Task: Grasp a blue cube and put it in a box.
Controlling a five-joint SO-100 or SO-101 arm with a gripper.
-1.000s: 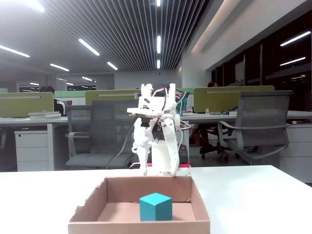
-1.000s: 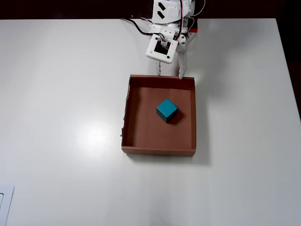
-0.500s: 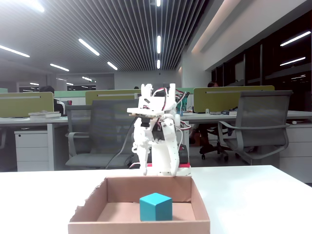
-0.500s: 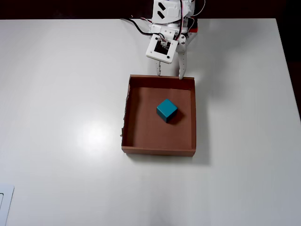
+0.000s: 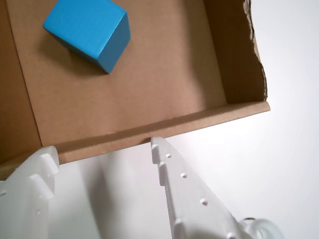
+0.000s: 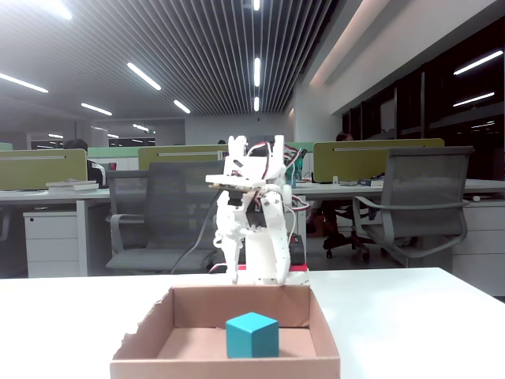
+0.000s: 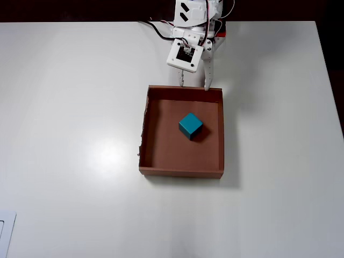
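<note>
The blue cube (image 7: 190,125) (image 5: 87,30) (image 6: 252,335) rests on the floor of the brown cardboard box (image 7: 156,159) (image 5: 164,84) (image 6: 221,368), right of its middle in the overhead view. My white gripper (image 7: 194,84) (image 5: 102,147) (image 6: 254,278) hangs open and empty just outside the box's wall nearest the arm, fingertips pointing down at that rim. The cube lies well apart from the fingers. The box's ragged torn edge (image 7: 142,126) is on its left side in the overhead view.
The white table (image 7: 70,107) stretches wide on every side of the box. The arm's base and wires (image 7: 196,13) sit at the table's top edge in the overhead view. Office chairs (image 6: 418,205) and desks stand beyond the table.
</note>
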